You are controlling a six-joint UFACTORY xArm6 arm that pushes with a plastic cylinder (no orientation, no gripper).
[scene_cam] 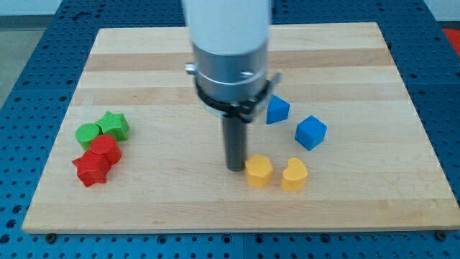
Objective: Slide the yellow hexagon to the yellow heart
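Observation:
The yellow hexagon lies on the wooden board a little below the view's middle. The yellow heart lies just to its right, almost touching it. My tip stands right at the hexagon's left side, touching or nearly touching it. The rod rises from there into the arm's grey and white body, which hides the board behind it.
Two blue blocks lie above and to the right of the yellow pair. At the view's left sit a green star, a green round block, a red round block and a red star, clustered together.

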